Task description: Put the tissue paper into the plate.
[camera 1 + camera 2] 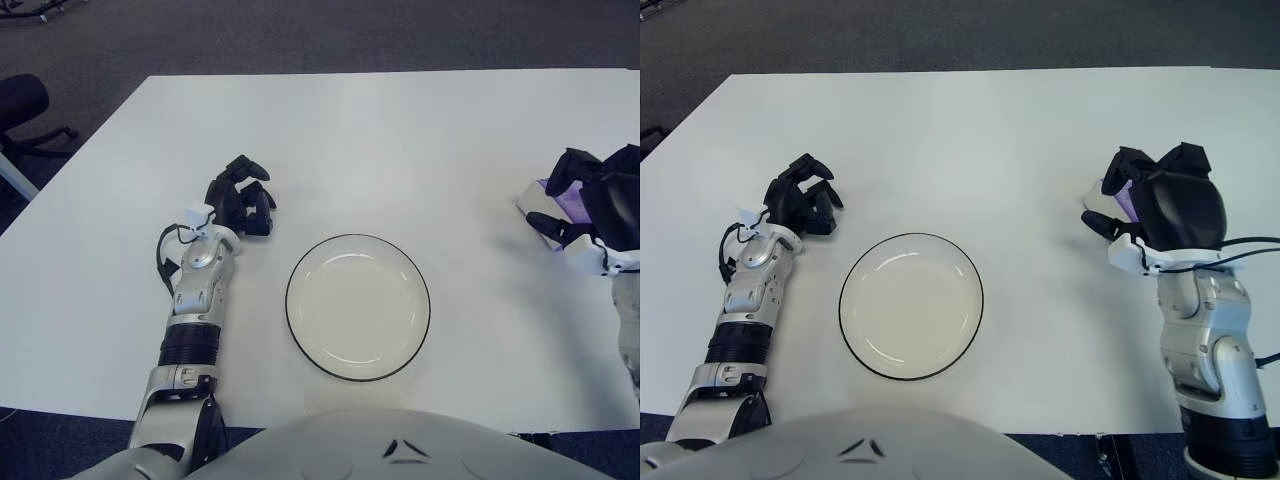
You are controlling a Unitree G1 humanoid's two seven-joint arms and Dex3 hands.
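Note:
The tissue pack (1118, 196), purple and white, lies on the white table (970, 130) near its right edge. My right hand (1168, 205) is over it and hides most of it; only its left end shows. The pack also shows in the left eye view (541, 196) under the same hand (600, 200). The plate (862, 342), white with a dark rim, sits empty at the front middle of the table, well left of the pack. My left hand (800, 205) shows just left of the plate, fingers curled, holding nothing.
The table's front edge runs just below the plate. An office chair base (25, 120) stands on the dark carpet beyond the table's left edge.

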